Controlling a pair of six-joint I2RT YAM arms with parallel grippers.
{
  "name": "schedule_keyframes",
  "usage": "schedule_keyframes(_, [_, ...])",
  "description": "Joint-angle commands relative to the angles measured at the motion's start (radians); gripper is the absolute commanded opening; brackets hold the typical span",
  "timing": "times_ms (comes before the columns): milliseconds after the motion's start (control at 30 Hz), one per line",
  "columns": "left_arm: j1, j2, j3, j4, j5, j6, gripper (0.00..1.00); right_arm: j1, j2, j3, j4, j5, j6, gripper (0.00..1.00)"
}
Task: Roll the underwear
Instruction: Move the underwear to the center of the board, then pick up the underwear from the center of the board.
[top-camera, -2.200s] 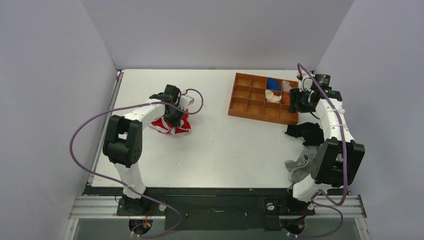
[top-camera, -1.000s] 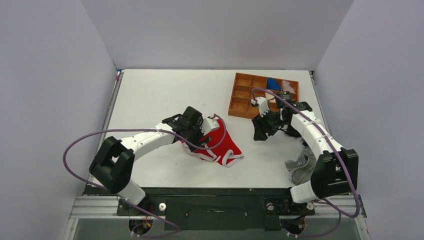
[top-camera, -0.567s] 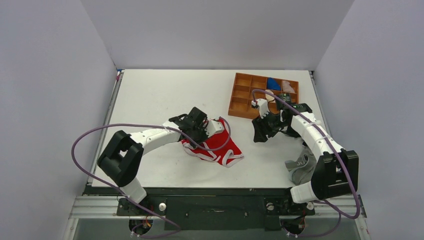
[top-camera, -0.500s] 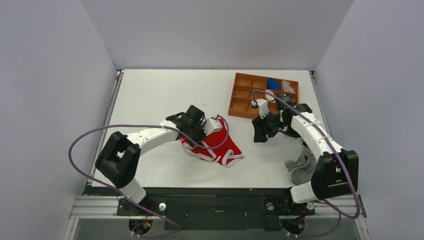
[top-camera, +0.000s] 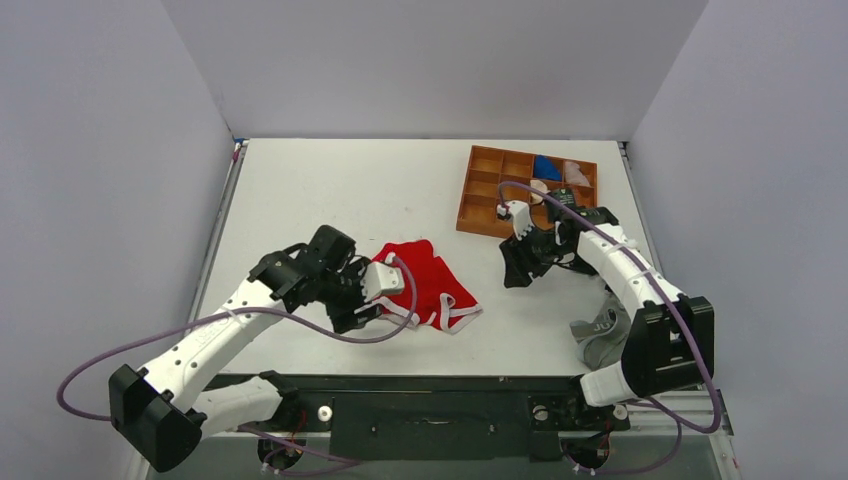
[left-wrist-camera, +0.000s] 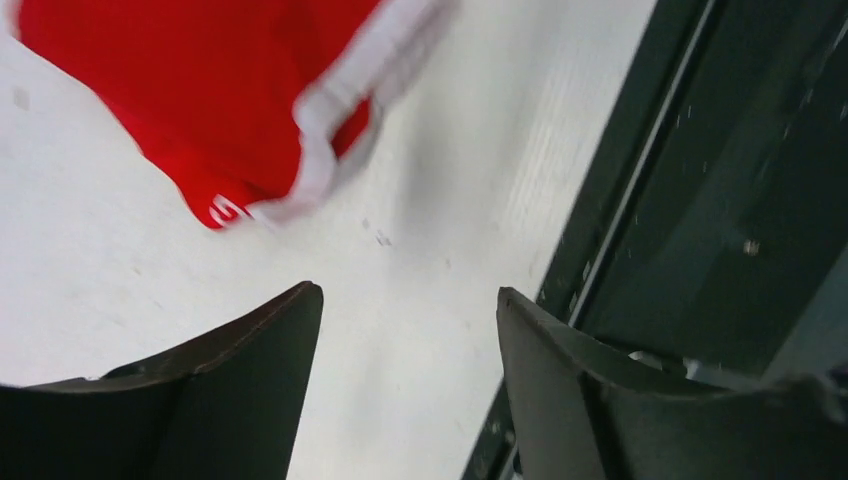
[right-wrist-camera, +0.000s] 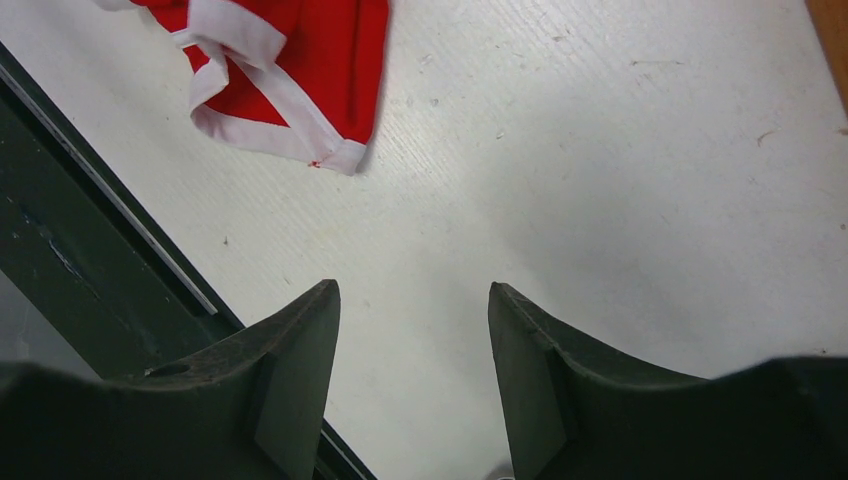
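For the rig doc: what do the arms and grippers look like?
The left arm and right arm have white shells with black joints. A purple cable loops loosely along each. The left gripper and right gripper each have two matte black fingers, broad at the root and tapering. No markings are legible.
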Motion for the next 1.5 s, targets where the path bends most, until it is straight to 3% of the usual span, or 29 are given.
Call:
schedule_keyframes(0, [-0.002,-0.005,-0.062,-0.225,-0.095,0.078,0.67,0.042,0.043,0.050,0.010,0.009,-0.022,0.53])
schedule_keyframes(200, [0.080,-0.055,-0.067,-0.073,-0.125,0.063,0.87,0.119,0.170,0.132,0.054,0.033,0.036,0.52])
schedule_keyframes(267, [0.134,-0.033,-0.066,0.007,-0.115,0.036,0.89,0.153,0.216,0.153,0.072,0.044,0.057,0.52])
schedule_keyframes(533, [0.168,0.006,-0.089,0.148,-0.109,-0.069,0.93,0.280,0.364,0.178,0.162,0.080,0.152,0.52])
schedule_keyframes(833, [0.177,-0.038,-0.096,0.171,-0.123,-0.097,0.94,0.408,0.397,0.123,0.233,0.309,0.213,0.49])
schedule_keyframes(1067, [0.184,-0.051,-0.082,0.178,-0.128,-0.102,0.95,0.434,0.401,0.075,0.241,0.420,0.222,0.44])
schedule_keyframes(1167, [0.188,-0.049,-0.077,0.181,-0.129,-0.101,0.95,0.435,0.405,0.055,0.239,0.430,0.219,0.37])
schedule_keyframes(1333, [0.201,-0.047,-0.086,0.217,-0.133,-0.126,0.95,0.432,0.388,0.086,0.203,0.435,0.190,0.02])
schedule_keyframes(1400, [0.225,-0.055,-0.099,0.264,-0.153,-0.160,1.00,0.430,0.357,0.127,0.164,0.456,0.166,0.00])
schedule_keyframes(1467, [0.263,-0.066,-0.113,0.323,-0.159,-0.192,0.97,0.430,0.319,0.189,0.115,0.488,0.138,0.00])
